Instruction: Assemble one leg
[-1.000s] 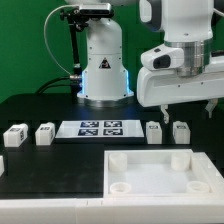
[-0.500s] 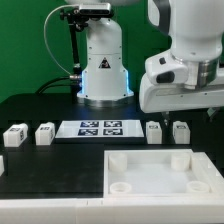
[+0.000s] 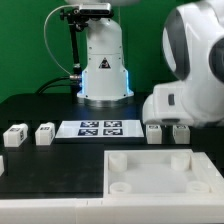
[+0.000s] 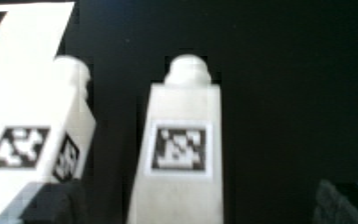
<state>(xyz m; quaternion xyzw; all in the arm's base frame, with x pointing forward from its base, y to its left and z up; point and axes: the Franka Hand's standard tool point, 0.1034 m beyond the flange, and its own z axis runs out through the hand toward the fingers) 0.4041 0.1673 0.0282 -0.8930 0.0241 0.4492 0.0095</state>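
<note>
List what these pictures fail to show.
Jaws: open or shut unclear; the arm covers them in the exterior view, the wrist view doesn't show them clearly.
Two legs at exterior view's right: partly behind the arm.
Panel: cut by exterior view's right edge.
Leg marker, wrist view: blurred.

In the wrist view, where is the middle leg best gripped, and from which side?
Grip the leg across its two long sides, about mid-length, away from the narrow rounded tip, coming down from above. Those sides look straight and parallel, and a dark gap separates it from the neighbouring leg, so a finger should fit there.
</note>
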